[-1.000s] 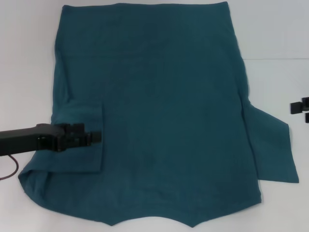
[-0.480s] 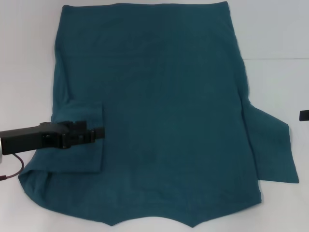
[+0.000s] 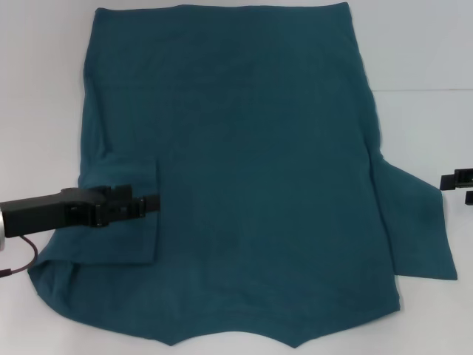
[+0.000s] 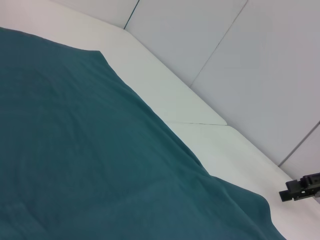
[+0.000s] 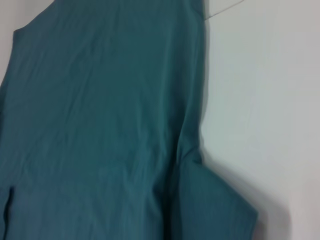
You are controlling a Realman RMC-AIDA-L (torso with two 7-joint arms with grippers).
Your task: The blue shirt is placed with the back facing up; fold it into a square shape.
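Observation:
The blue shirt [image 3: 244, 170] lies spread flat on the white table, plain side up, and fills most of the head view. Its sleeve on my left [image 3: 122, 222] is folded inward over the body. My left gripper [image 3: 151, 201] reaches in from the left and hovers well above that folded sleeve, its tip at the sleeve's inner edge. The sleeve on my right [image 3: 417, 229] lies spread out on the table. My right gripper [image 3: 460, 186] shows only partly at the right edge, just beyond that sleeve, with its fingers apart and nothing between them. The left wrist view shows it too [image 4: 301, 187].
White table [image 3: 414, 44] surrounds the shirt, with a thin seam line [image 3: 421, 90] at the right. A red cable [image 3: 22, 255] hangs under my left arm. The shirt's hem [image 3: 222, 6] reaches the far side; its collar end is nearest me.
My left gripper has edged a little right along the folded sleeve; the sleeve has not shifted. My right gripper slid almost out of view, then reappeared at the right edge, lower than before.

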